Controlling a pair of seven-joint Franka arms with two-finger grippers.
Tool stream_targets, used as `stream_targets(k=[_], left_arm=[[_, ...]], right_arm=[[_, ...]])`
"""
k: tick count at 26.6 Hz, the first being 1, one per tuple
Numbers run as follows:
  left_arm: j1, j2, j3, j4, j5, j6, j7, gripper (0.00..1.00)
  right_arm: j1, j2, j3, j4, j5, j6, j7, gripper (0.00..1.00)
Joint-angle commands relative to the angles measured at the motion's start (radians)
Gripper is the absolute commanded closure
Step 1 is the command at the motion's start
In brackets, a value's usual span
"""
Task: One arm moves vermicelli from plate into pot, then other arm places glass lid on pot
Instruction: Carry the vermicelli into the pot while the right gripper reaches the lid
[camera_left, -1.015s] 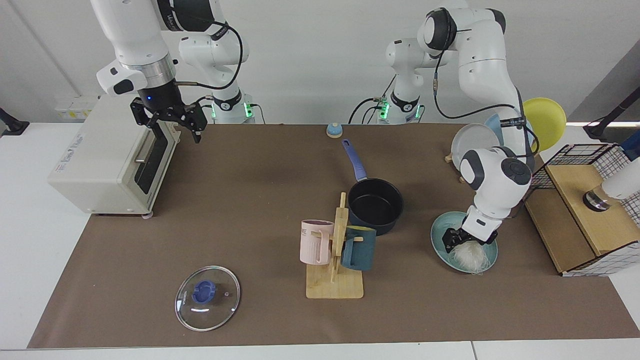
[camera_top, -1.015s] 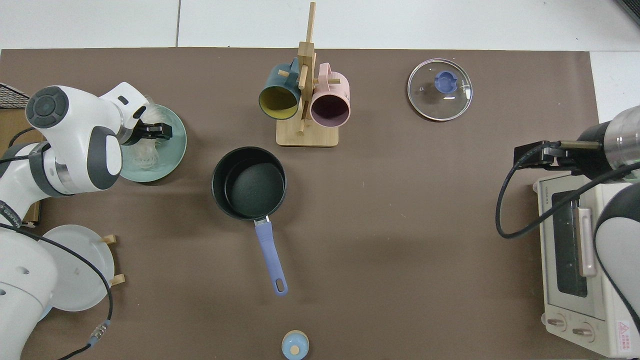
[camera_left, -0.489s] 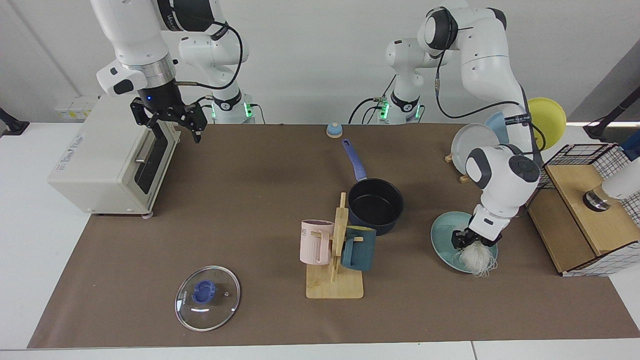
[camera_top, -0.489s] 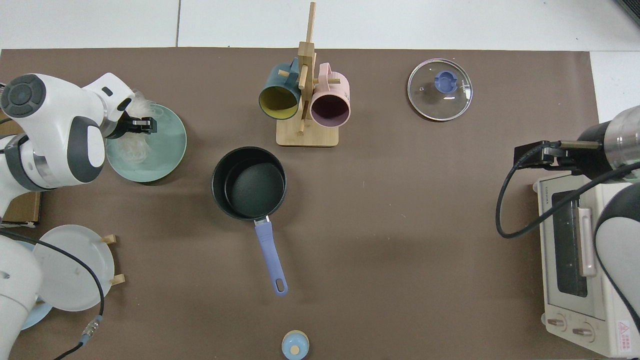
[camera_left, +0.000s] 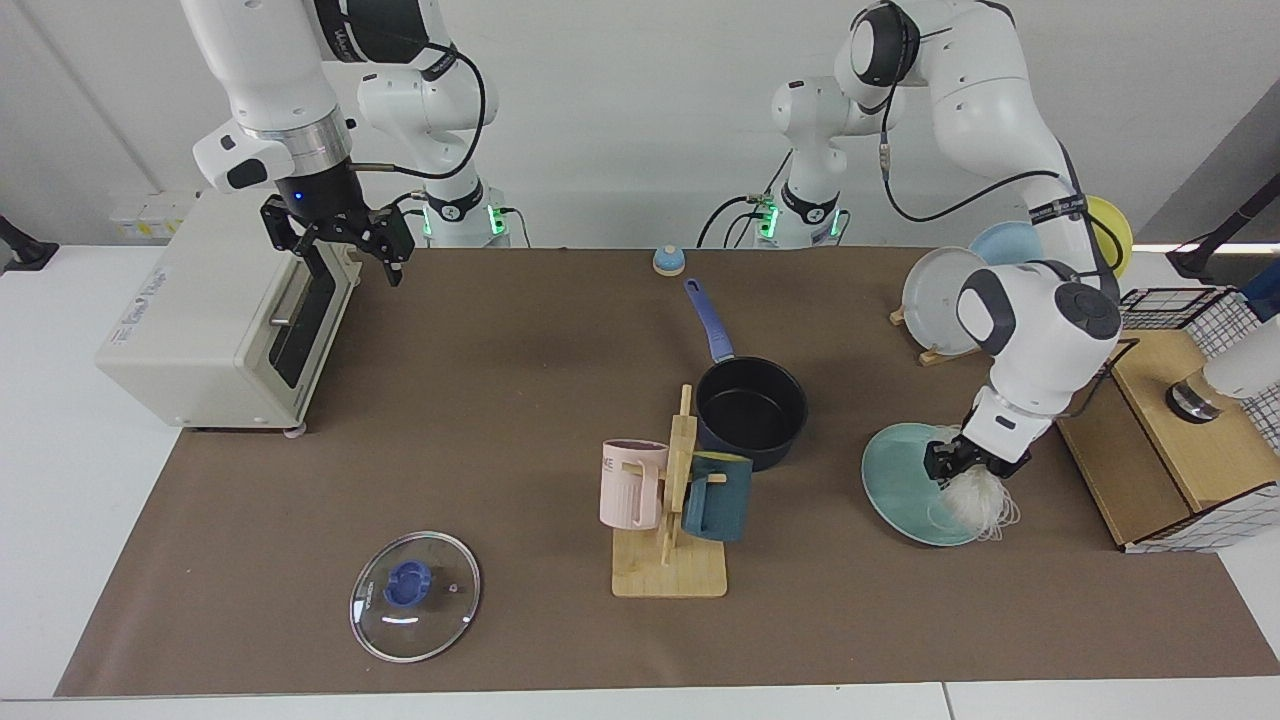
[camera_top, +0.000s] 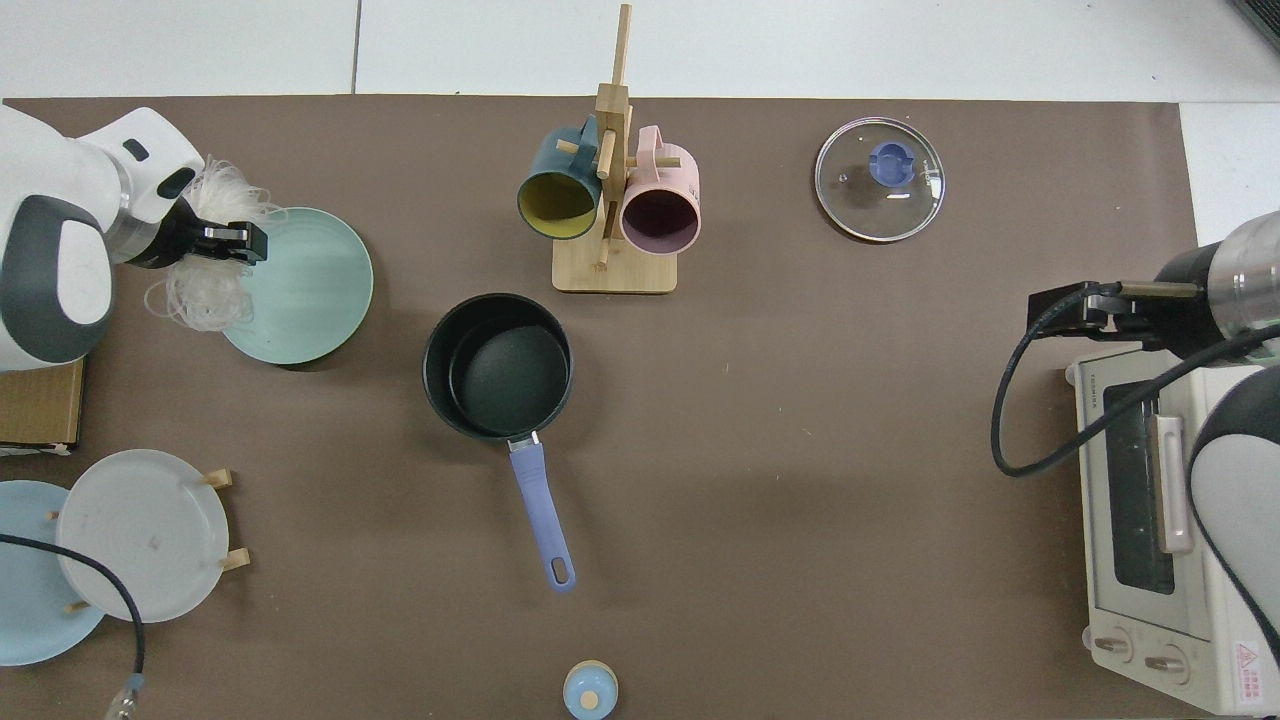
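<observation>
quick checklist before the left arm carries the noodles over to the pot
1. Grip: left pincer is shut on the vermicelli, bunch lifted off the plate - ok.
2. Loose strands: some hang below the bunch in the facing view and could snag or drop on the way - not ok.
3. Pot: upright, black inside bare, no lid on it - ok.
4. Route: the mug rack stands close to the pot's near side; whether the low strands pass clear of it - cannot tell.
5. Glass lid: flat on the table, knob up - ok.
6. Right pincer: open, waiting up by the toaster oven, out of the way - ok.
</observation>
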Motion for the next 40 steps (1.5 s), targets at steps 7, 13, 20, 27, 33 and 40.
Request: stream_targets(k=[7,13,20,27,33,40], left_arm=[[-0.013,-0.124,-0.003,-0.14,-0.007,-0.051,0.003,1.0],[-0.046,-0.125,-0.044,-0.148,-0.004,-0.036,-0.107,1.0],[-0.062,-0.125,-0.169,-0.148,0.027,-0.03,-0.334,1.0],[-0.071,-0.107,-0.318,-0.131,0.126,-0.007,-0.563,1.0],[-0.074,-0.064,-0.371,-0.157,0.132,0.03,-0.667,1.0],[-0.076,-0.04,-0.374,-0.263,0.134,0.183,-0.674,1.0]], right_arm=[[-0.01,-0.011,0.01,-0.003,0.01,-0.037,0.006,0.0],[-0.041,-0.016,0.005,0.018,0.013,-0.066,-0.008,0.0],[-0.048,0.079,0.007,0.156,0.005,-0.124,-0.043,0.01],[-0.045,0.382,0.019,0.502,0.002,-0.181,-0.06,0.01],[-0.035,0.562,0.019,0.681,0.001,-0.163,-0.084,0.01],[-0.033,0.679,0.019,0.701,-0.001,-0.049,-0.092,0.01]])
